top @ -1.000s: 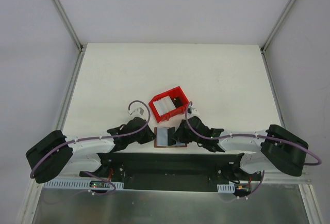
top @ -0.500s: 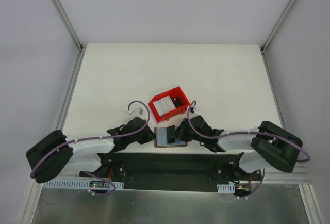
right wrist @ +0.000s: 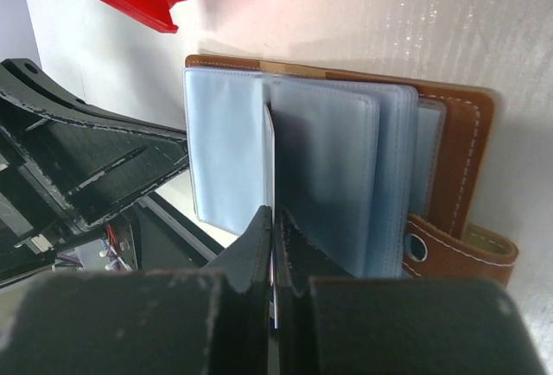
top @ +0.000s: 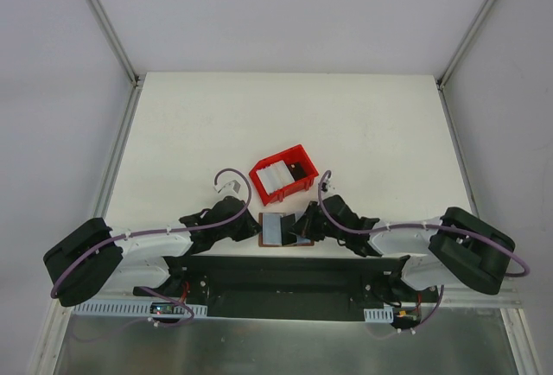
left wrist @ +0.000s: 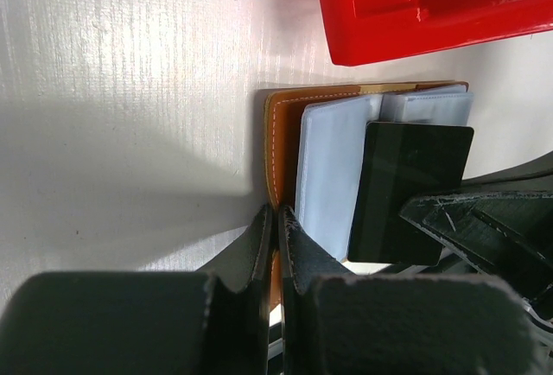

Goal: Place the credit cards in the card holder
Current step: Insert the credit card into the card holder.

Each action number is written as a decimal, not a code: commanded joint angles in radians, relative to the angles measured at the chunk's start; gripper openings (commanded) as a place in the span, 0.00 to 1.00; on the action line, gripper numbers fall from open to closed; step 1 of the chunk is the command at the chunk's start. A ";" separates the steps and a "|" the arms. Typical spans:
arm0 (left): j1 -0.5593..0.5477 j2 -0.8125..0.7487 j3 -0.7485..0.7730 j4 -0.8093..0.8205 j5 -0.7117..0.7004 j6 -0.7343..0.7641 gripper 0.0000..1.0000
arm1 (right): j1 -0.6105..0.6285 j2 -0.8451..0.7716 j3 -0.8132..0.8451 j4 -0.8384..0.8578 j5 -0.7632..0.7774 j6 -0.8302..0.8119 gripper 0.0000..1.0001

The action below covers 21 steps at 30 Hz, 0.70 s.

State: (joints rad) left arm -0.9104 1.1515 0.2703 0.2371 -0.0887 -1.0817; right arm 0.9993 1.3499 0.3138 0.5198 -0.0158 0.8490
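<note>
Beside red tray (left wrist: 389, 29), open brown card holder (left wrist: 281, 133), grey-blue plastic sleeves (right wrist: 225, 150)

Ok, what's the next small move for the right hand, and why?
Probably ease the right hand forward to slide its card into a sleeve pocket. That hand is shut on the card, whose edge stands among the pale sleeves, while the left hand pinches the card holder by its brown edge, steadying it.

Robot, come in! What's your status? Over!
Left gripper shut on card holder edge. Right gripper shut on one credit card, at the open holder. Red tray beside, not blocking.
</note>
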 commanded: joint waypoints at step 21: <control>-0.005 0.001 -0.042 -0.116 -0.016 0.035 0.00 | -0.008 0.003 0.016 -0.115 0.105 -0.005 0.01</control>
State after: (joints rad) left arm -0.9104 1.1404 0.2626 0.2382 -0.0887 -1.0779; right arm 0.9981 1.3640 0.3443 0.4839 0.0219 0.8608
